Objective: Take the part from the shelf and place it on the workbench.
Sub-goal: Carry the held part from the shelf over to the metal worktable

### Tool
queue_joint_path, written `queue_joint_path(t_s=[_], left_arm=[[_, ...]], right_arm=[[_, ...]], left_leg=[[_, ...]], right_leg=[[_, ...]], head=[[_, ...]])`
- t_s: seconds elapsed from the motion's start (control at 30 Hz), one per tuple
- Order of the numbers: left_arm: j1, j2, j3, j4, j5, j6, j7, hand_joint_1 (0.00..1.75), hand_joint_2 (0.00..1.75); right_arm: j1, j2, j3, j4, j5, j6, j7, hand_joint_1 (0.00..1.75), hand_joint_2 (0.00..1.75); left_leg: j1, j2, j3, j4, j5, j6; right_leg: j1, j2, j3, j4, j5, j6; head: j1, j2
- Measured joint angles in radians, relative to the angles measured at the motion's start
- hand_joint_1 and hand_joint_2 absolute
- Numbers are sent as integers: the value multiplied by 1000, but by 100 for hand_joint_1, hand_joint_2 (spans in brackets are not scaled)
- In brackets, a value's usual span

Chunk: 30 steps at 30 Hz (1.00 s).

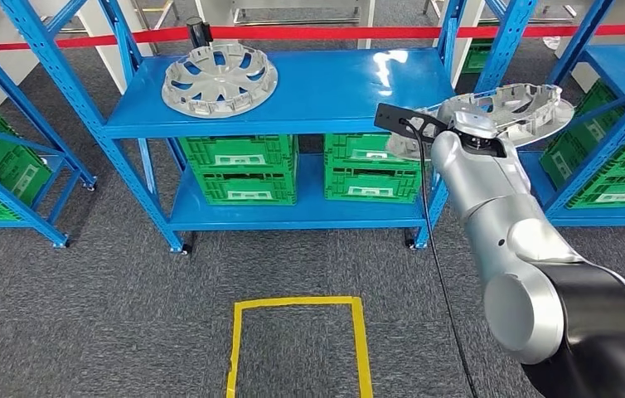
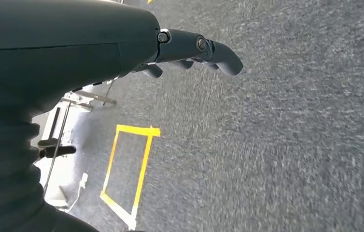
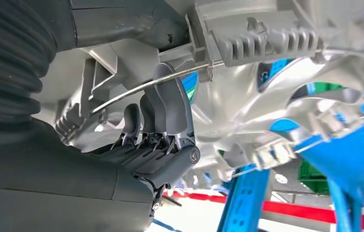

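Right hand [image 3: 156,140], fingers curled against the rim, grips the held part [image 1: 512,108] clear of the shelf [image 1: 293,91]; left hand [image 2: 189,50] hangs free, apparently loosely curled. Beyond, a second part [image 1: 220,79] rests on the shelf. The one-sided rim hold could let the broad part tilt and slip.

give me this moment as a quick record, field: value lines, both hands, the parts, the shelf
right hand: grips the rim of a silver wheel cover, lifted beside the shelf's right end
left hand: holds nothing, fingers curled, over grey carpet
second wheel cover: lies on the top board, left side
shelf: blue, two boards
lower board: green crates side by side
floor: yellow tape square in front of the shelf
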Motion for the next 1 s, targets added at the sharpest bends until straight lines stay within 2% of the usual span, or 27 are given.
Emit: queue_joint_path(t_s=[0.03, 0.07, 0.1, 0.17, 0.2, 0.23, 0.27, 0.33, 0.37, 0.4, 0.43, 0.5, 0.53, 0.57, 0.6, 0.63, 0.67, 0.7, 0.73, 0.77, 0.8, 0.87, 0.9, 0.93, 1.0], left_arm=[[0, 1, 0, 0, -1, -1, -3, 0, 175], [0, 1, 0, 0, -1, -3, -7, 0, 175], [0, 2, 0, 0, -1, -4, -11, 0, 175], [-2, 2, 0, -2, -1, -5, -20, 0, 175], [-4, 2, 1, -3, -1, -7, -25, 0, 175], [-6, 3, 1, -4, -1, -8, -29, 0, 175], [-8, 3, 1, -5, -1, -10, -33, 0, 175], [-7, 3, 3, -6, -1, -15, -39, 0, 175], [-7, 2, 4, -6, 0, -17, -41, 0, 175], [-8, 0, 5, -7, 2, -19, -44, 0, 175], [-8, -1, 7, -7, 4, -21, -47, 0, 175], [-9, -2, 11, -8, 7, -23, -51, 0, 175], [-9, -2, 12, -8, 7, -25, -53, 0, 175], [-9, -2, 14, -8, 8, -28, -56, 0, 175], [-9, -2, 16, -8, 8, -31, -58, 0, 175], [-9, -2, 17, -8, 8, -36, -61, 0, 175], [-10, -2, 18, -8, 8, -40, -64, 0, 175], [-10, -1, 18, -8, 8, -43, -66, 0, 175], [-11, -1, 19, -8, 7, -46, -69, 0, 175], [-11, 0, 19, -8, 7, -48, -72, 0, 175], [-11, 1, 19, -8, 7, -50, -77, 0, 175], [-9, 1, 19, -7, 5, -54, -87, 0, 175], [-7, 1, 19, -6, 4, -55, -91, 0, 175], [-6, 1, 19, -5, 1, -55, -94, 0, 175], [-5, 3, 19, -2, -5, -55, -99, 0, 175]], right_arm=[[-4, 0, 0, 0, 2, 0, 0, 175, 175], [-7, 0, 1, 0, 4, 0, 1, 175, 175], [-11, 0, 1, 0, 6, 0, 1, 175, 175], [-25, 0, 2, -2, 8, 0, 2, 175, 175], [-34, -1, 2, -4, 9, 0, 2, 175, 175], [-43, -1, 4, -6, 10, 1, 2, 175, 175], [-50, -1, 6, -8, 12, 1, 2, 175, 175], [-61, -2, 15, -9, 13, 1, 4, 175, 175], [-66, -2, 20, -9, 14, 1, 6, 175, 175], [-73, -3, 23, -9, 14, 2, 8, 175, 175], [-81, -2, 26, -9, 14, 3, 9, 175, 175], [-99, -1, 31, -9, 14, 5, 12, 175, 175], [-105, 0, 32, -9, 14, 6, 13, 175, 175], [-110, 1, 33, -9, 14, 7, 14, 175, 175], [-116, 3, 34, -9, 13, 9, 15, 175, 175], [-123, 5, 34, -9, 13, 12, 15, 175, 175], [-131, 8, 34, -9, 12, 15, 15, 175, 175], [-138, 11, 34, -9, 12, 18, 15, 175, 175], [-145, 13, 34, -10, 12, 20, 15, 175, 175], [-150, 16, 34, -11, 11, 21, 15, 175, 175], [-154, 17, 34, -12, 11, 21, 15, 175, 175], [-159, 18, 34, -12, 10, 21, 12, 175, 175], [-161, 18, 34, -12, 10, 20, 11, 175, 175], [-162, 17, 34, -12, 10, 20, 9, 175, 175], [-164, 12, 34, -12, 10, 19, 3, 175, 175]], left_leg=[[0, 0, -6, 51, -30, -2], [0, 0, 5, 71, -43, -3], [0, 0, 34, 52, -40, -2], [0, -1, 136, -82, -13, 4], [-3, -2, 177, -148, 0, 9], [-6, -3, 202, -193, 8, 16], [-9, -4, 208, -214, 12, 24], [-12, -4, 196, -215, 33, 39], [-10, -2, 193, -219, 46, 46], [-8, 0, 186, -223, 60, 54], [-5, 2, 175, -226, 75, 60], [-4, 4, 148, -225, 101, 67], [-4, 4, 132, -224, 112, 67], [-4, 4, 116, -221, 123, 66], [-3, 4, 101, -218, 133, 64], [-2, 5, 86, -214, 142, 61], [-1, 5, 72, -209, 151, 57], [-2, 4, 60, -204, 158, 52], [-2, 4, 52, -202, 166, 46], [-3, 3, 47, -201, 174, 39], [-4, 2, 45, -205, 184, 32], [-1, 0, 40, -213, 199, 18], [0, -1, 32, -207, 186, 12], [1, -2, 20, -181, 153, 8], [1, -3, -9, -69, 49, 1]], right_leg=[[1, 0, -14, 1, 10, 0], [1, 1, -27, 3, 20, 0], [1, 2, -39, 5, 29, 2], [1, 3, -62, 11, 46, 6], [1, 3, -71, 13, 55, 11], [1, 3, -77, 13, 64, 17], [1, 3, -79, 10, 74, 24], [-1, 3, -81, -2, 94, 38], [-2, 4, -85, -4, 94, 43], [-2, 6, -93, 9, 73, 49], [-2, 8, -107, 45, 33, 54], [-5, 9, -142, 175, -74, 64], [-6, 9, -154, 242, -108, 68], [-7, 9, -153, 285, -120, 70], [-8, 8, -136, 295, -112, 71], [-9, 8, -100, 266, -93, 71], [-9, 8, -47, 207, -75, 70], [-9, 8, 8, 134, -74, 68], [-6, 10, 49, 75, -77, 61], [-4, 11, 72, 36, -85, 54], [-1, 13, 76, 19, -90, 44], [-1, 12, 63, 14, -71, 26], [-2, 11, 55, 10, -57, 18], [-4, 10, 45, 5, -43, 11], [-4, 10, 19, 0, -15, 3]], head=[[0, 0], [0, 0], [0, 0], [0, 0], [0, 0], [0, 0], [0, 0], [-1, 0], [-1, 0], [0, 0], [0, 0], [2, 0], [3, 0], [3, 0], [3, 0], [3, 0], [3, 0], [3, 0], [2, 0], [1, 0], [0, 0], [-2, 0], [-3, 0], [-5, 0], [-8, 0]])
